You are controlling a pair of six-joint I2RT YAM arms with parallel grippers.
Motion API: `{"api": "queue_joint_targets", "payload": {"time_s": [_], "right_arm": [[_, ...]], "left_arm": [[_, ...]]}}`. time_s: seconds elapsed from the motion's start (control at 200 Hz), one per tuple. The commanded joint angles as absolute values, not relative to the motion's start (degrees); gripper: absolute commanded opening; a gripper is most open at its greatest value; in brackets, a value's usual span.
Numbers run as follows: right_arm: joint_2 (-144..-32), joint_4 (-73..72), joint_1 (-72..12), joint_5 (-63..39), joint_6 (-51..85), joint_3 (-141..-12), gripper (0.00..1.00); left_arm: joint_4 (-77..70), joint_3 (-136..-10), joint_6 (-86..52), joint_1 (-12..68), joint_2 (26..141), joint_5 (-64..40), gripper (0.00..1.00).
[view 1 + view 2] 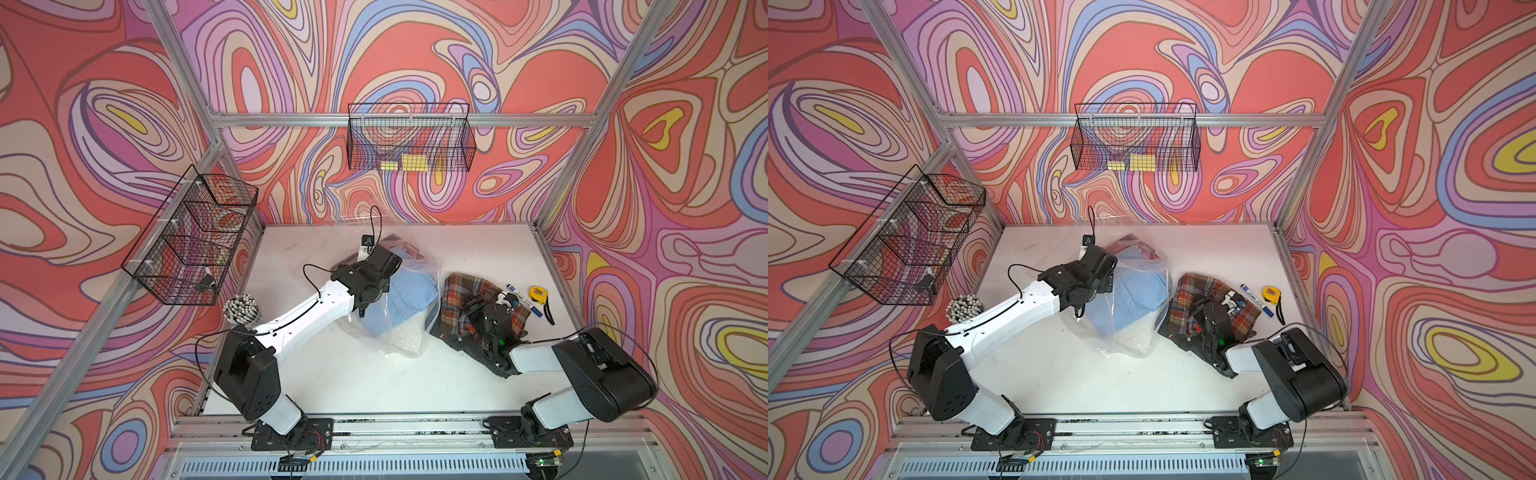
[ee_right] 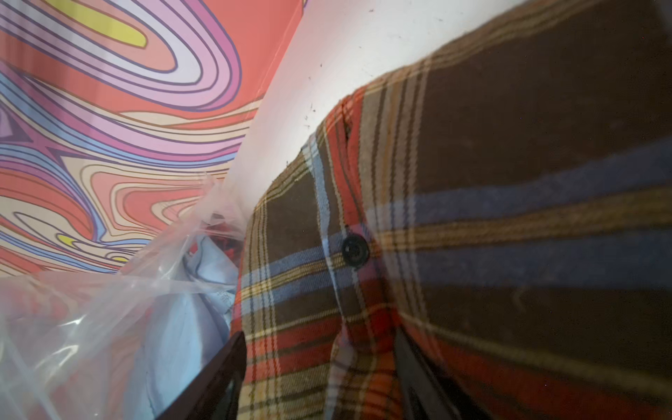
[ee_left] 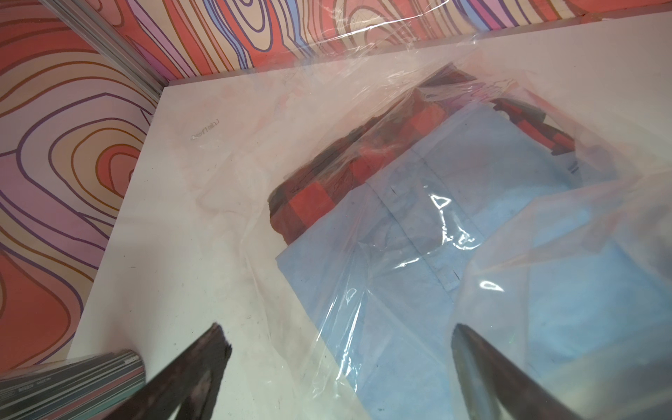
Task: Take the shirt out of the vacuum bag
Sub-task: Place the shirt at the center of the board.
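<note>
Plaid flannel shirt [image 1: 461,291] looks out already, crumpled on the table [image 1: 332,374] right of centre. Crinkly clear vacuum bag [image 1: 409,336] mid-frame holds a smooth light-blue shirt [image 1: 405,299] and red-check cloth [image 3: 316,196]. The left end effector [image 3: 338,327] is spread wide and empty; the right end effector [image 2: 320,338] sits half-spread astride plaid, grip unclear.

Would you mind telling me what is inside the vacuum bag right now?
A light blue shirt, with a red-and-dark checked garment partly beneath it. Anything further under them is covered.
</note>
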State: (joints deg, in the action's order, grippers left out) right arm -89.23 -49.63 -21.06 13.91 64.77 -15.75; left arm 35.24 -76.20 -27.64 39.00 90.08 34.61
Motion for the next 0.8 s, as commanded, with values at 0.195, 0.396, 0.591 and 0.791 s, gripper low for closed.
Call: {"api": "queue_joint_targets", "payload": {"time_s": [0.195, 0.396, 0.591, 0.791], "right_arm": [[-81.61, -37.65, -21.32, 11.08, 65.11, -15.97, 0.69], [-61.44, -9.42, -22.49, 14.22, 54.70, -27.00, 0.71], [-57.86, -3.67, -25.98, 9.86, 54.84, -31.37, 0.72], [-67.34, -12.92, -41.44, 11.43, 57.43, -33.42, 0.73]], "left_arm": [[35.90, -77.17, -27.59, 38.67, 87.29, 34.00, 0.95], [35.32, -77.63, -27.66, 38.15, 85.50, 32.34, 0.65], [36.96, -81.08, -27.81, 37.63, 85.41, 31.24, 0.26], [37.57, -82.22, -27.81, 37.62, 85.38, 29.07, 0.07]]}}
